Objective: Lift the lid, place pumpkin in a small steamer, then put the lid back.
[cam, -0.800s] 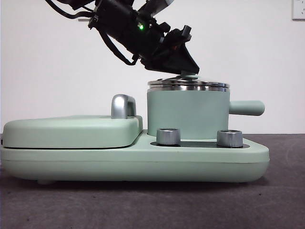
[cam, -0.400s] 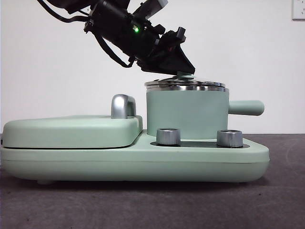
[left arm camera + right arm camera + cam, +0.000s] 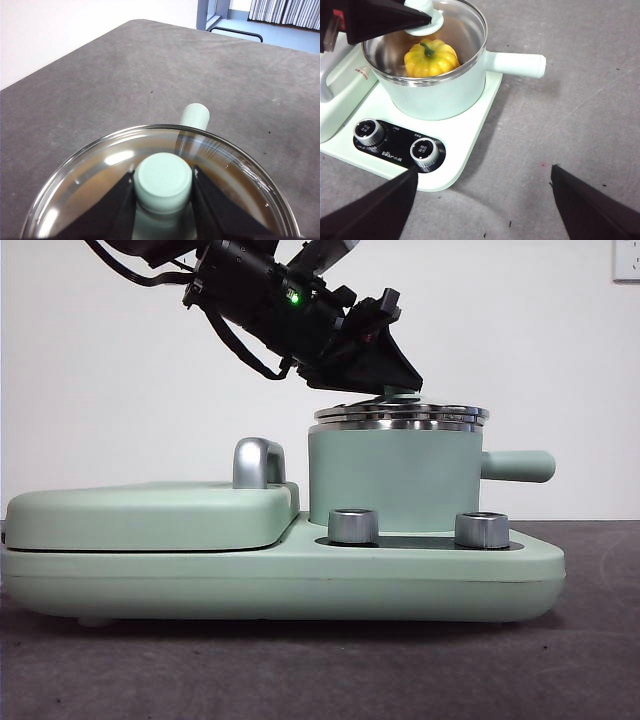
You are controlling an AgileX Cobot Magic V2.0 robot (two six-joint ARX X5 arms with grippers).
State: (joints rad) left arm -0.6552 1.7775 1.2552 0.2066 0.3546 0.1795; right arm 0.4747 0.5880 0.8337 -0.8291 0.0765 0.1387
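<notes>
While the left gripper [image 3: 163,182] reached down from the upper left, its two black jaws pinched the mint-green knob of the round glass lid with a shiny steel rim [image 3: 402,415], one jaw on each side. That lid sat on the mint-green cylindrical small steamer with a straight side handle [image 3: 395,480], tilted slightly in the front view. Inside the pot, seen through the glass, lay the glossy yellow-orange ribbed pumpkin with a green stem [image 3: 431,58]. Nearer, the right gripper [image 3: 485,210] hovered over the grey table [image 3: 580,90], jaws spread wide, holding nothing, close to two steel dials [image 3: 427,151].
</notes>
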